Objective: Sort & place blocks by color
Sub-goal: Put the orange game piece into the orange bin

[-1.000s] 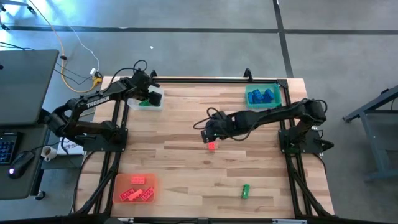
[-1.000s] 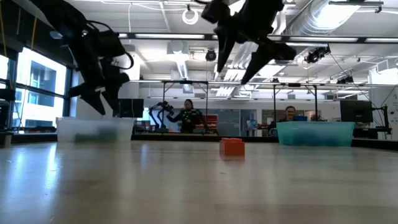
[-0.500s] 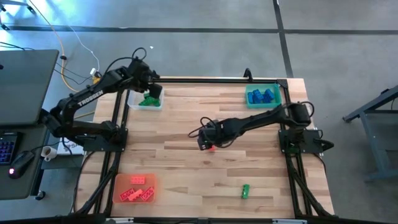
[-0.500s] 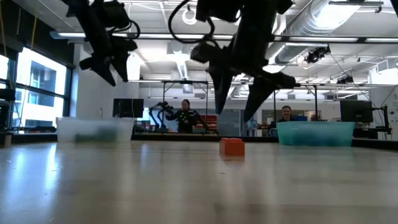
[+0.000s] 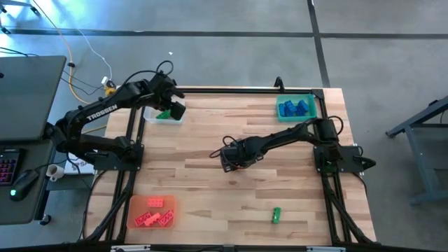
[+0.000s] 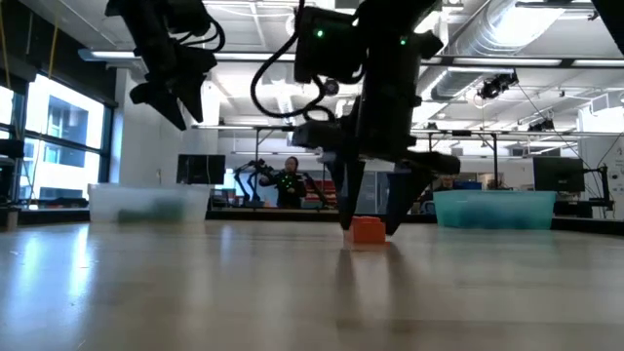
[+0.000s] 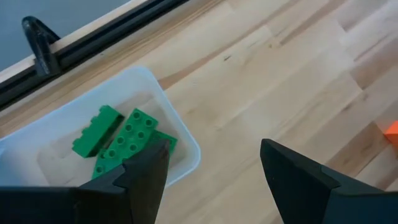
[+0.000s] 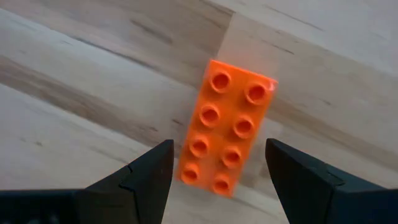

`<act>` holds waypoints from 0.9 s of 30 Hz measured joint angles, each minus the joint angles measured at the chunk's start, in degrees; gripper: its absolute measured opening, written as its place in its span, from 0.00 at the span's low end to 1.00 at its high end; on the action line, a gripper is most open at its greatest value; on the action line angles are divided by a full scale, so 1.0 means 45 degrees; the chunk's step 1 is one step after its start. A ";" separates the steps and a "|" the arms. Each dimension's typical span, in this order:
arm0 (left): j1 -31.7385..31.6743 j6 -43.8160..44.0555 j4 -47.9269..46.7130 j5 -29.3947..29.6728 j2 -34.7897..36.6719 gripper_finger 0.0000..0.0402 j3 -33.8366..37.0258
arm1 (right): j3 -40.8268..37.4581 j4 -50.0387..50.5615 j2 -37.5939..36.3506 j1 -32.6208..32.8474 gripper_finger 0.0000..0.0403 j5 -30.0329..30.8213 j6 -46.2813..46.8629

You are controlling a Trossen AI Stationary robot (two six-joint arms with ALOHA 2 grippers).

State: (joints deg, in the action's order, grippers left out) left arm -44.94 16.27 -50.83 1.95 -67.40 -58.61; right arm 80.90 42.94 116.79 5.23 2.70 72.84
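Note:
A red block (image 8: 227,127) lies flat on the wood near the table's middle, studs up. My right gripper (image 6: 369,219) points down over it, open, with one finger on either side and a gap to each. From above, the gripper (image 5: 231,164) hides the block. My left gripper (image 5: 176,110) hangs open and empty above the clear tray (image 7: 186,134) at the far left, which holds green blocks (image 7: 124,146). A loose green block (image 5: 276,214) lies toward the near right.
A tray with blue blocks (image 5: 295,108) stands at the far right corner. An orange tray with red blocks (image 5: 154,212) sits at the near left. Bare wood lies between them. People show in the room behind the table.
My right gripper has come down and a little toward the table's left until its open fingers stand around the red block, which has stayed in place. My left gripper has risen from the clear tray, still open.

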 joint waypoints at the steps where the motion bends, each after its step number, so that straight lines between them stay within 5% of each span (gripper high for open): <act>1: 0.0053 0.0000 0.0000 0.0004 0.0000 0.60 0.0000 | 0.0000 -0.0129 0.0090 -0.0005 0.60 -0.0014 -0.0093; 6: 0.0211 0.0001 0.0004 0.0038 0.0000 0.60 0.0000 | 0.0024 -0.0184 0.0287 -0.0010 0.56 -0.0221 -0.0241; 13: 0.0363 0.0005 -0.0201 -0.0042 0.0000 0.60 0.0000 | 0.0029 -0.0073 0.0297 -0.0005 0.28 -0.0344 -0.0896; 27: 0.0983 -0.0512 -0.0062 -0.1625 -0.0005 0.60 0.0000 | -0.0010 -0.0990 -0.1823 -0.0223 0.28 0.0123 -0.4157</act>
State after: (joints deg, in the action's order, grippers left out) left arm -40.52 13.97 -51.11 -5.36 -67.42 -58.61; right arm 80.86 38.48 108.59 4.23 3.26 54.13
